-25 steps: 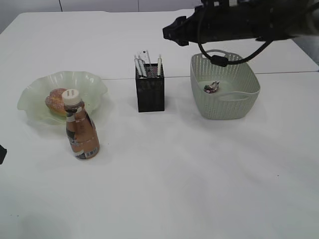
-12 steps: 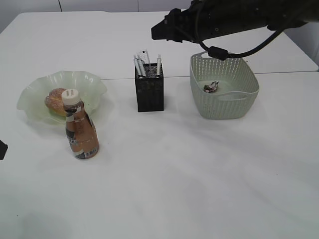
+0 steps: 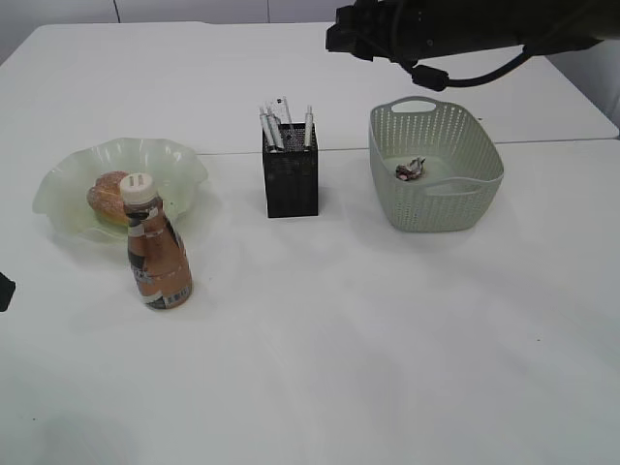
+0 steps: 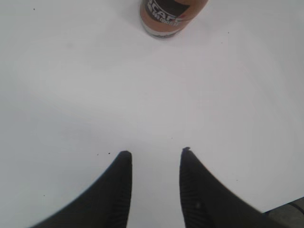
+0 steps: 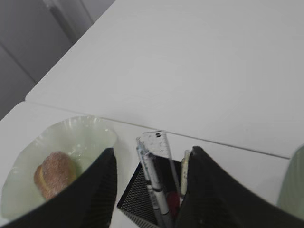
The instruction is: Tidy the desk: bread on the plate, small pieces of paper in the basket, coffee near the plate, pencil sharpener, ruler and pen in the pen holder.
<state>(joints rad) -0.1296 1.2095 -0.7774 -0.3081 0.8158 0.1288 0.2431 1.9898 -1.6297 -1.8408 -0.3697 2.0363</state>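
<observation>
Now the right arm (image 3: 455, 29) sits higher and further toward 1 o'clock than half a second ago, clear of the basket (image 3: 436, 199), whose handle shows again. The right gripper (image 5: 147, 166) hangs with jaws apart, empty, above the pen holder (image 3: 292, 179), where the ruler (image 5: 161, 145) and pens stand. The left gripper (image 4: 153, 153) is parted too, holding nothing, with the coffee (image 4: 173, 16) at 12 o'clock. The bread (image 3: 108, 194) lies on the plate (image 3: 174, 160); crumpled paper (image 3: 411, 169) rests in the basket.

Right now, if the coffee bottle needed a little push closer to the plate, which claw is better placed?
Probably the left claw: it is open, low over the desk, with the coffee just ahead. The right claw is high above the pen holder.
</observation>
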